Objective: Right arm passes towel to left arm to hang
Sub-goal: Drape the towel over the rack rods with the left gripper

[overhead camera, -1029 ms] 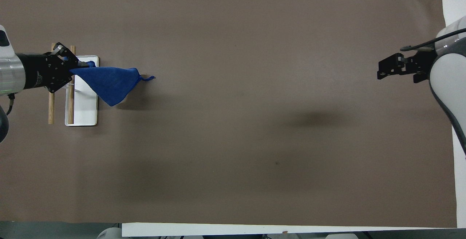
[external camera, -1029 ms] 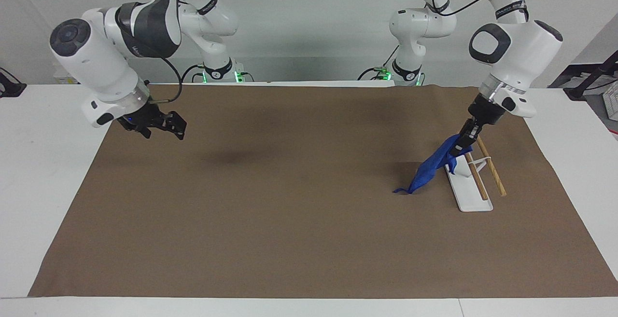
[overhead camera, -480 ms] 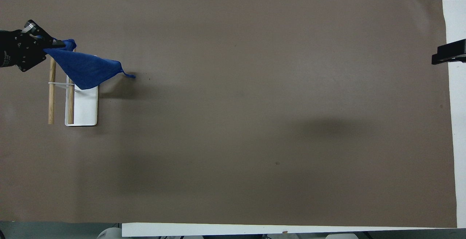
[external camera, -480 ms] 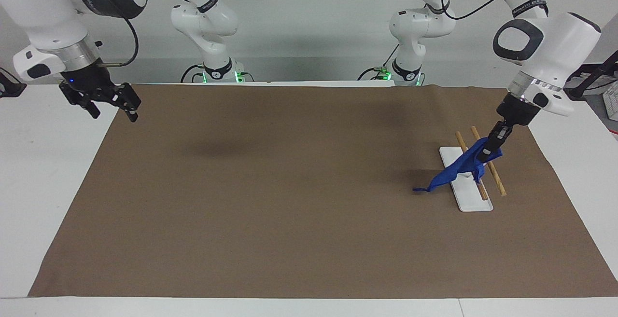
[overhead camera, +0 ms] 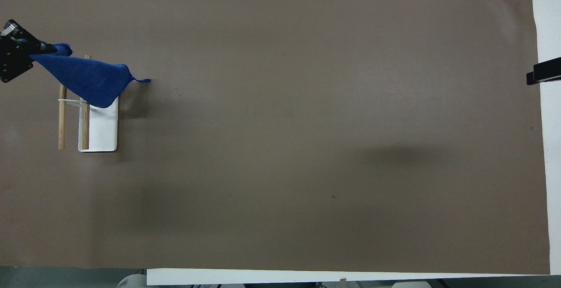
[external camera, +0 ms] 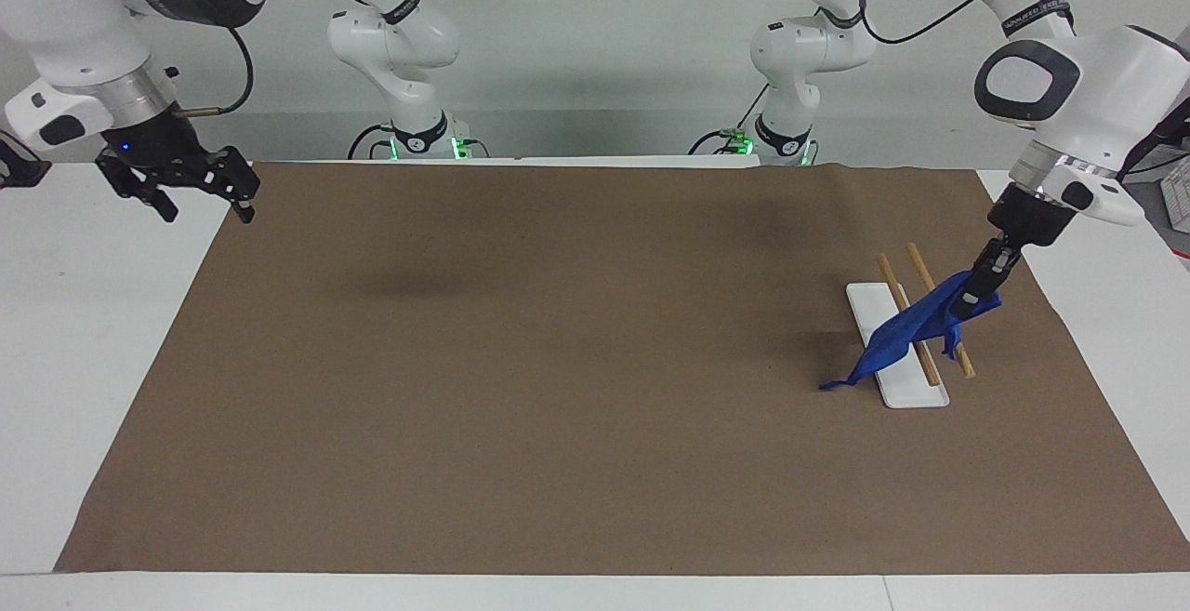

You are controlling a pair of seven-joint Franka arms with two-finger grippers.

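At the left arm's end of the table, in the facing view, the left gripper (external camera: 984, 287) pinches a corner of the blue towel (external camera: 906, 332), which drapes across the wooden rails of the white rack (external camera: 896, 347). The right gripper (external camera: 200, 191) hangs with fingers spread over the brown mat's (external camera: 521, 360) edge.

From overhead, the towel (overhead camera: 87, 79) stretches from the gripper (overhead camera: 41, 51) over the rack (overhead camera: 103, 128), its loop dangling free.

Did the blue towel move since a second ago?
Yes. The left claw has dragged the towel across the rack, toward the left arm's end of the table; it now drapes over both wooden bars.
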